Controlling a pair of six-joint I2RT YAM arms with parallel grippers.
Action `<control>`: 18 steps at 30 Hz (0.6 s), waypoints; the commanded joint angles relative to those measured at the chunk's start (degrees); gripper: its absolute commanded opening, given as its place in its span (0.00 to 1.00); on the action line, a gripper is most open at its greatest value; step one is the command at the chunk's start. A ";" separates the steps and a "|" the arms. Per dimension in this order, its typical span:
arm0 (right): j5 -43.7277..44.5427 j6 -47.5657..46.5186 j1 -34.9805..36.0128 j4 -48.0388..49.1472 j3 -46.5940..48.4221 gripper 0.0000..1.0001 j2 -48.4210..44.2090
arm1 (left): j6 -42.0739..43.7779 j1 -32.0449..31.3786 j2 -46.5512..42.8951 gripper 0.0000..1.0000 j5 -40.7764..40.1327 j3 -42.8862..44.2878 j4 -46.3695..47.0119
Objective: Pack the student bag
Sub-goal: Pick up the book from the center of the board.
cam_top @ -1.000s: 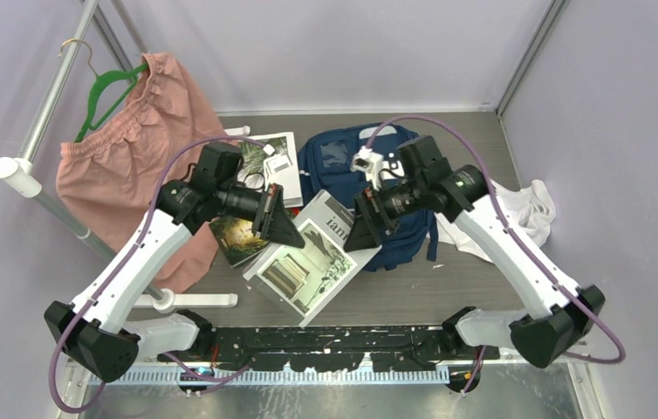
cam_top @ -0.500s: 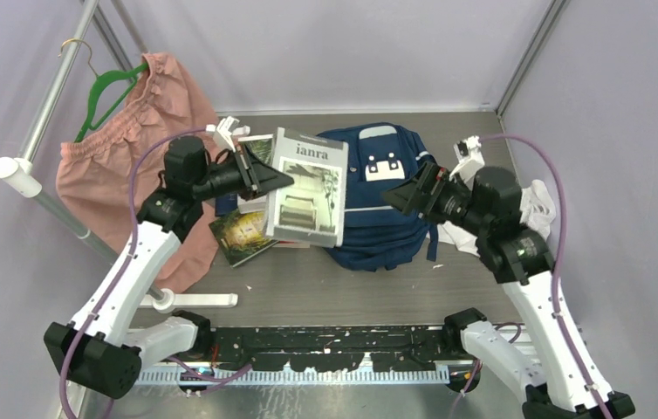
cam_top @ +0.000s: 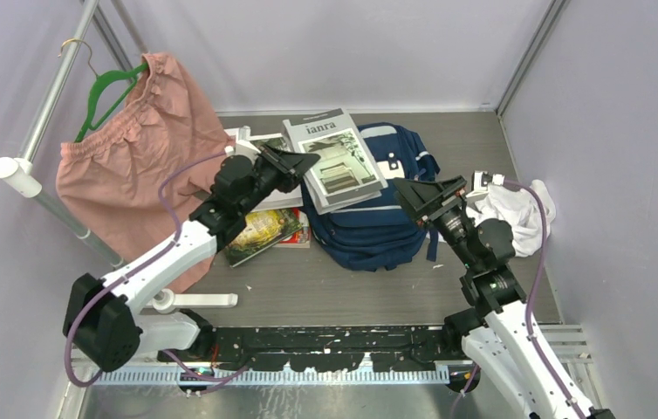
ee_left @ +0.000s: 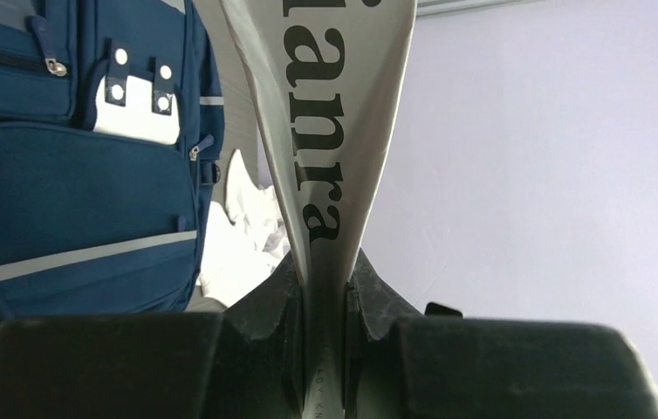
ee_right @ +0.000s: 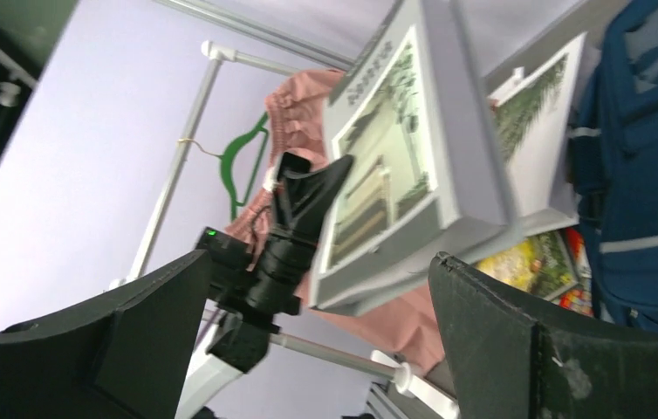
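The navy student bag lies flat mid-table, white patch and stripes up; it also shows in the left wrist view and right wrist view. My left gripper is shut on the edge of a grey "ianra" book and holds it above the bag's upper left. The book shows pinched between the jaws in the left wrist view and in the right wrist view. My right gripper is open and empty, raised just right of the bag.
Pink shorts hang on a green hanger from a rack at the left. A green-covered book and a white book lie left of the bag. A white cloth lies at the right.
My left gripper has carried the grey book forward, over the bag's top. My right gripper has drawn back right and up, away from the bag.
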 commanded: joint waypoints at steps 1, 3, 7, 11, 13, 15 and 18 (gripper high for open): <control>4.11 7.31 2.11 17.88 -2.84 1.00 3.64 | -4.91 -2.37 3.06 0.00 -6.58 1.77 13.80; 5.89 7.55 3.84 19.58 -3.16 1.00 5.20 | -5.52 -3.07 3.65 0.00 -7.91 1.48 15.01; 11.60 5.52 10.42 20.25 -3.19 1.00 7.85 | -5.55 -3.52 4.34 0.00 -9.03 1.76 15.93; 18.00 4.28 15.65 20.07 -3.57 1.00 9.63 | -5.09 -3.56 3.81 0.00 -10.25 1.54 16.03; 19.65 4.31 16.50 20.53 -3.75 1.00 10.53 | -4.87 -3.49 3.28 0.00 -10.58 1.37 15.68; 20.54 4.44 16.77 21.59 -3.80 1.00 11.72 | -4.84 -3.56 3.04 0.00 -10.40 1.17 15.63; 21.55 4.42 16.83 24.06 -3.50 1.00 14.34 | -5.13 -3.53 2.81 0.00 -9.85 0.96 15.72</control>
